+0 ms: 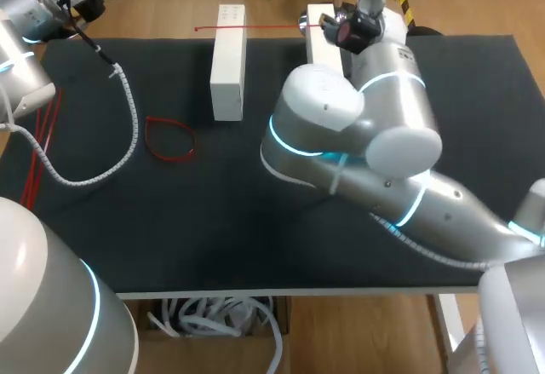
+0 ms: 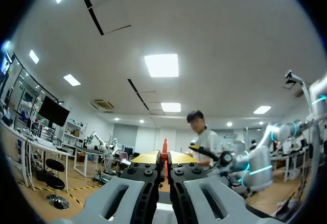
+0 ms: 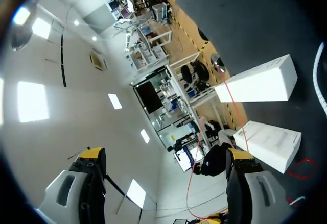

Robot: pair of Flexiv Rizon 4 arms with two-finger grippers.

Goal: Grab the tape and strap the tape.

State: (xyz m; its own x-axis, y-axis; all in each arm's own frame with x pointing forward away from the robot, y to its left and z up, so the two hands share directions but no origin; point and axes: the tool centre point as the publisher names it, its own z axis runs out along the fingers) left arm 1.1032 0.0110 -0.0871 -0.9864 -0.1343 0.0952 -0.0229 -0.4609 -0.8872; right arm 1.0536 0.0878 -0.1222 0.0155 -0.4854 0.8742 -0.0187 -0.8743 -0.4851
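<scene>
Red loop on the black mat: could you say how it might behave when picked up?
The red loop is a thin strip in an uneven curl, so it probably flexes and loses shape when lifted. It looks very light. Lying low on the mat, it may slide rather than roll if pushed.

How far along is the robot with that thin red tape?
Done: the left gripper is shut on a thin red tape. In hand: the tape hangs free; a separate red strand runs over two white rectangular blocks near the right gripper, which is open. Left: the strapping; nothing looks fastened yet.
</scene>
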